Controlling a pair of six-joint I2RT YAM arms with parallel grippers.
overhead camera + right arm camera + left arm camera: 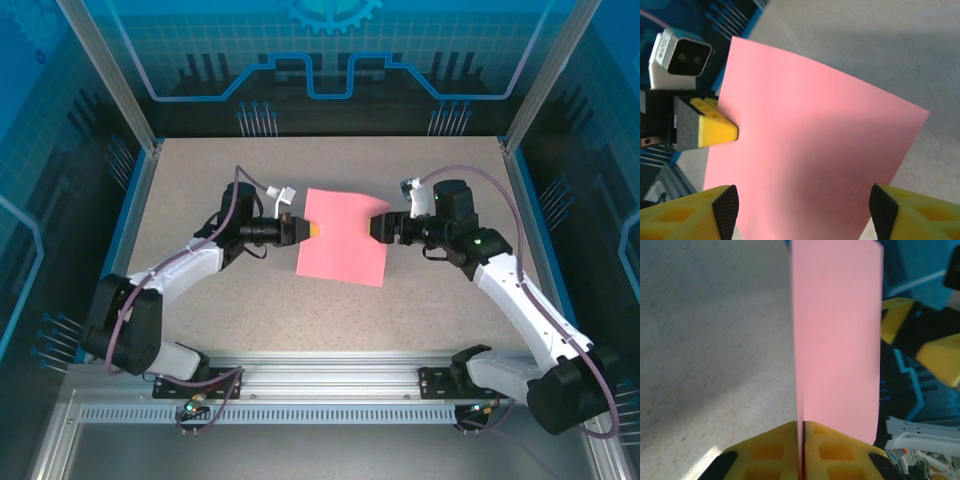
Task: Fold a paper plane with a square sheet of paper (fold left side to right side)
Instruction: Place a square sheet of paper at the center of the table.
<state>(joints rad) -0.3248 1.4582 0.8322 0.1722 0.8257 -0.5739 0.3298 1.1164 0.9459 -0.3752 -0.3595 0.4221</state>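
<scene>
The square sheet of paper point(343, 237) is held up by the left hand above the middle of the speckled surface point(200, 170), between the 2 hands. It is flat and unfolded apart from a slight bow seen in the right wrist view point(810, 150).

The left hand point(312, 229) meets the sheet's left edge. In its own wrist view the 2 yellow fingers point(775, 450) are pressed together with the pink paper point(837, 340) pinched in the thin seam between them point(803, 426). The right wrist view shows that same hand point(715, 127) gripping the edge about halfway along.

The right hand point(378, 227) is at the opposite, right edge. Its fingers point(700, 215) are spread wide, one on either side of the sheet's edge, and neither visibly presses the paper point(802, 220). From the left wrist view the spread yellow fingers show beyond the sheet point(920, 337).

The sheet's near edge does not rest on the surface.
</scene>
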